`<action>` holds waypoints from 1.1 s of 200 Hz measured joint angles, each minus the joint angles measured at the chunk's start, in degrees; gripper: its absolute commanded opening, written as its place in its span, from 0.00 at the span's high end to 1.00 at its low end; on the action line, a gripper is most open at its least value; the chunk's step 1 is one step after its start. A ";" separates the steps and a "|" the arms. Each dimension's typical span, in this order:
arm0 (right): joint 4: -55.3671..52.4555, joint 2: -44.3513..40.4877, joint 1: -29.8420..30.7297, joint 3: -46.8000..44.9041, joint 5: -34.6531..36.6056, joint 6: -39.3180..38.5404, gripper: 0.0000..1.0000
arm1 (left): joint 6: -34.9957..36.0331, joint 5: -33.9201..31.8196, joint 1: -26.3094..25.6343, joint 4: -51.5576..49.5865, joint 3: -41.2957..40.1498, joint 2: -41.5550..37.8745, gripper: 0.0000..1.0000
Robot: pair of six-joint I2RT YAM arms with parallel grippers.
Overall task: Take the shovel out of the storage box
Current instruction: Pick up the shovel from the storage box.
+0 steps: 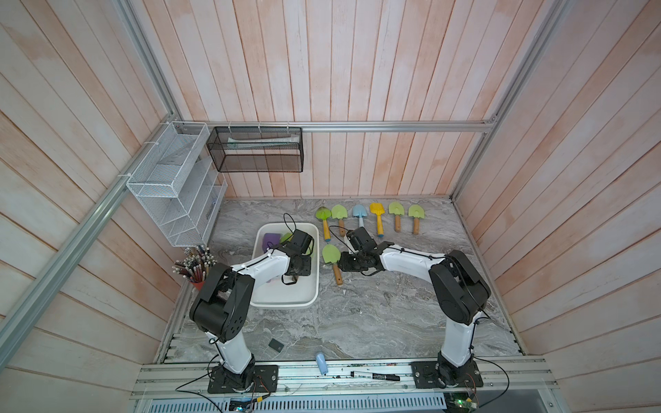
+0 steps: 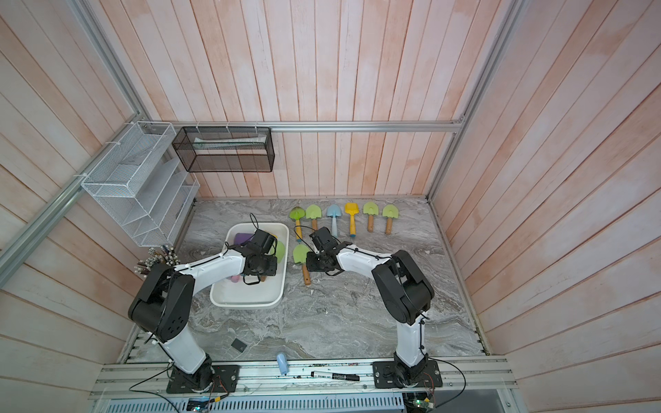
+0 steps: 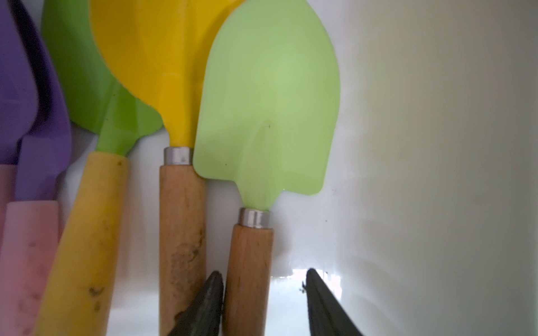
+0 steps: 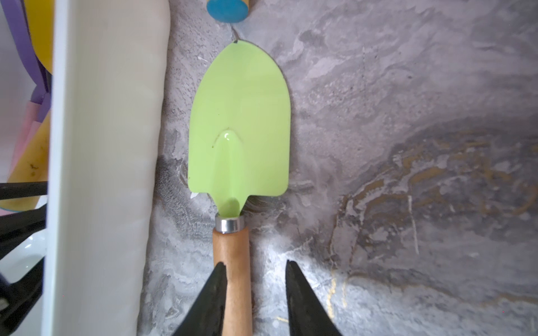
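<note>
Pale-green enamel on a wooden handle: that is the shovel (image 3: 267, 116) I am after. It lies flat in the storage box (image 1: 282, 295), close along the box's right wall as the top views frame it. A steel ferrule joins blade to handle; the paint looks clean and the wood a little scuffed. The box sits left of centre in both top views.

My left pincer (image 3: 263, 272) is down inside the box, spread astride that handle. 1 finger touches the wood and the other stands clear. I judge the step to be the grasp, not yet closed. The next move calls for pinching shut and lifting straight up, because a yellow-bladed shovel (image 3: 151, 58) lies touching alongside and could drag.

My right pincer (image 4: 255, 261) is likewise spread over a second green shovel (image 4: 238, 116), which lies on the bench (image 4: 407, 145) just beside the box.
</note>
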 measured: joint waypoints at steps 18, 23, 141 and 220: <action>0.24 0.00 -0.07 -0.17 0.00 0.00 0.64 | 0.35 -3.23 -1.77 -2.12 0.74 0.98 0.54; 0.39 0.00 -0.13 -0.22 0.00 0.00 0.63 | 0.46 -3.85 -2.08 -2.60 0.76 1.22 0.55; 2.62 -1.42 -0.76 -2.89 -0.22 0.00 0.64 | 1.31 -9.18 -3.93 -7.48 1.36 2.71 0.93; 4.90 -8.98 -1.09 -3.67 -0.66 -0.09 0.46 | 0.87 1.44 -0.55 -9.77 1.70 -12.83 0.96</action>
